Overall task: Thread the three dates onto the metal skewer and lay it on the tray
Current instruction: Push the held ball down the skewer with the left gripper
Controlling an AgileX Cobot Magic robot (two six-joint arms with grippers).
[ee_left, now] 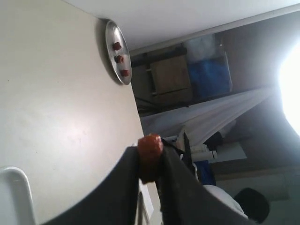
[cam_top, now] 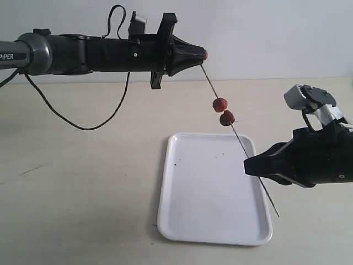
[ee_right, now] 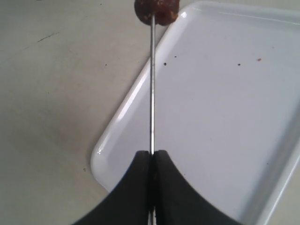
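The thin metal skewer (cam_top: 242, 146) slants through the air above the white tray (cam_top: 193, 221). My right gripper (cam_top: 246, 164) is shut on its lower part, and the rod's tail sticks out below the fingers. Two reddish-brown dates (cam_top: 220, 104) (cam_top: 226, 117) sit threaded on it, one just above the other. My left gripper (cam_top: 204, 54) is shut on a third date (ee_left: 150, 157) right at the skewer's upper tip. In the right wrist view the skewer (ee_right: 152, 84) runs from my gripper (ee_right: 152, 154) up to a date (ee_right: 157, 10) over the tray's corner (ee_right: 112, 154).
In the left wrist view a small round metal plate (ee_left: 118, 52) lies further off on the table and holds three more reddish lumps (ee_left: 120, 59). A black cable (cam_top: 77, 118) hangs from the left arm in a loose loop.
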